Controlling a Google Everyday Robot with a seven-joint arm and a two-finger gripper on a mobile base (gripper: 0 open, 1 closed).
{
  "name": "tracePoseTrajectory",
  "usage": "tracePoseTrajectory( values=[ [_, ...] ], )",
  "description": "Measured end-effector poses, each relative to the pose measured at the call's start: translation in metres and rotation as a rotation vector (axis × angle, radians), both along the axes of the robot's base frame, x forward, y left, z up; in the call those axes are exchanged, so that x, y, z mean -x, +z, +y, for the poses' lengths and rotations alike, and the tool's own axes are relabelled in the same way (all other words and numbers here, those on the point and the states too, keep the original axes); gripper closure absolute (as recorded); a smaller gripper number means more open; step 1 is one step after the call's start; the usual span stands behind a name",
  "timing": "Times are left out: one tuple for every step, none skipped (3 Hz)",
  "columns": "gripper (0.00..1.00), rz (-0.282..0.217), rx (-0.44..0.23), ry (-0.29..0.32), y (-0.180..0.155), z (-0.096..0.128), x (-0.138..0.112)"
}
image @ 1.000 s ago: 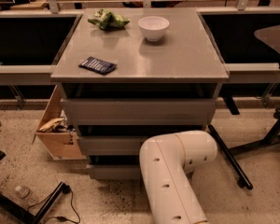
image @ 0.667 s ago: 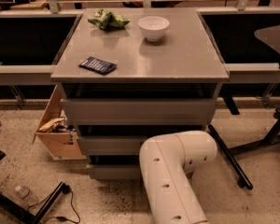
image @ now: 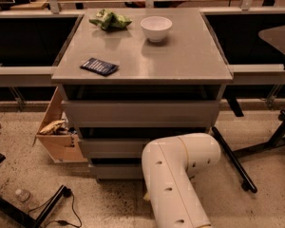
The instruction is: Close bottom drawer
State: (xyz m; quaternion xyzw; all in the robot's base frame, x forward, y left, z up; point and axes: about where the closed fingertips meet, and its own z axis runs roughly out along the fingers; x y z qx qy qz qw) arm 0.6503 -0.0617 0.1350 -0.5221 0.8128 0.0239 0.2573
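Note:
The grey cabinet has three handleless drawers. The bottom drawer is the narrowest and lowest; its flat front shows left of my arm, set back under the middle drawer. My white arm reaches down in front of the cabinet's lower right and covers the right part of the bottom drawer. My gripper is hidden behind the arm, somewhere near the lower drawer fronts.
On the cabinet top lie a white bowl, a green chip bag and a dark blue packet. A cardboard box stands left of the cabinet. A small bottle, cables and black stand legs lie on the floor.

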Motion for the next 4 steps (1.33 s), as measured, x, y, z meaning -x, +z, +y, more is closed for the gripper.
tracePoseTrajectory(
  values=[
    [0.19,0.000,0.000,0.000,0.000,0.000,0.000],
    [0.42,0.000,0.000,0.000,0.000,0.000,0.002],
    [0.66,-0.036,-0.011,0.014,0.014,-0.010,0.019],
    [0.89,-0.163,-0.040,0.024,0.070,-0.035,0.036]
  ],
)
